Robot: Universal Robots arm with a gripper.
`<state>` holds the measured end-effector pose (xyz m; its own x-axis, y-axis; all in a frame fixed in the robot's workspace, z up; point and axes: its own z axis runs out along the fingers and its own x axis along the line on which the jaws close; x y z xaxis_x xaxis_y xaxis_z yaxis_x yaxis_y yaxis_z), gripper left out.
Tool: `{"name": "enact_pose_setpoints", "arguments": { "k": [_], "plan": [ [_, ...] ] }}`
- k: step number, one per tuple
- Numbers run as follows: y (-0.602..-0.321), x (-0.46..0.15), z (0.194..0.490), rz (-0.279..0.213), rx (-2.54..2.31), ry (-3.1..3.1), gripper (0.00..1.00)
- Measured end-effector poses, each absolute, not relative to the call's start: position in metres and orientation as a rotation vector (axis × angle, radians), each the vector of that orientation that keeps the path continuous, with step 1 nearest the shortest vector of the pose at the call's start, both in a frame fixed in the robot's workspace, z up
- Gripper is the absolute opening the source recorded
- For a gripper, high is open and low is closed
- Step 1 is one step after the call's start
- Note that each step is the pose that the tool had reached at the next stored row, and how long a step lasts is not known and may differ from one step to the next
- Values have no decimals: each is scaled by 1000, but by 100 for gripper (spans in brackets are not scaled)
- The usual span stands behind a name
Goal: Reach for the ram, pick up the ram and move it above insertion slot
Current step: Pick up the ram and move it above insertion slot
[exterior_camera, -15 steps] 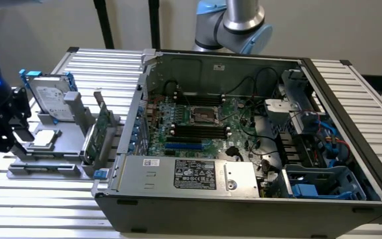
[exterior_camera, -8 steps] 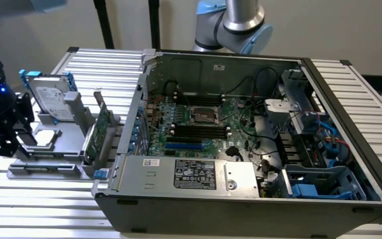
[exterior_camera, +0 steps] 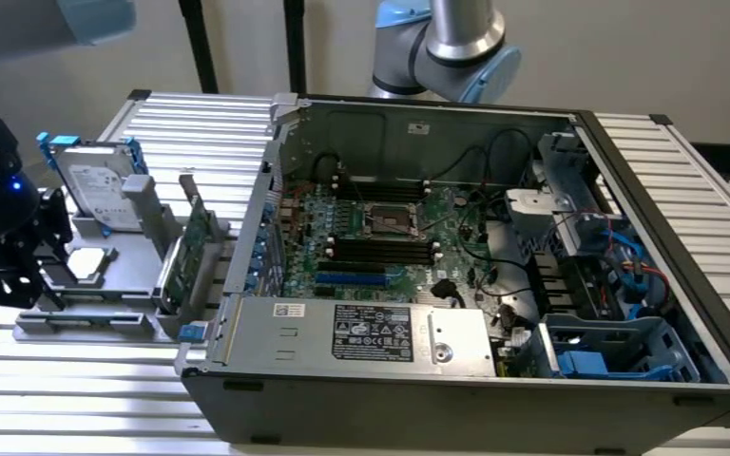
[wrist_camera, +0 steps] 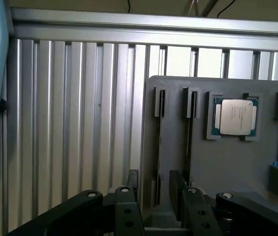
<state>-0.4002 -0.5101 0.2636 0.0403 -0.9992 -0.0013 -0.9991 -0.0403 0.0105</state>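
Observation:
In the wrist view my gripper [wrist_camera: 154, 178] is open above a grey holder [wrist_camera: 217, 167]. One dark finger [wrist_camera: 133, 183] stands on each side of a narrow slot in that holder. A thin strip [wrist_camera: 156, 147] stands edge-on in this slot and runs between the fingers; it looks like the ram, with no green showing from this angle. In the exterior view the gripper [exterior_camera: 12, 283] hangs at the holder's end [exterior_camera: 86, 328] toward that view's left. The motherboard's long black memory slots [exterior_camera: 384, 250] lie inside the open computer case [exterior_camera: 467, 399], far from the gripper.
On the holder stand a silver hard drive [exterior_camera: 96, 195] and a wider green card [exterior_camera: 185, 249]; a processor chip [wrist_camera: 234, 115] lies flat in a recess. A second narrow slot [wrist_camera: 192, 105] runs beside the first. Ribbed aluminium table [wrist_camera: 79, 123] surrounds everything. The arm's base [exterior_camera: 456, 43] rises behind the case.

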Motion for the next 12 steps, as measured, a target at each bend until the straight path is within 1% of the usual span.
{"name": "enact_pose_setpoints", "arguments": {
  "k": [12],
  "plan": [
    [-508, -400, 242, -13, 2261, -2172, 39]
  ]
}}
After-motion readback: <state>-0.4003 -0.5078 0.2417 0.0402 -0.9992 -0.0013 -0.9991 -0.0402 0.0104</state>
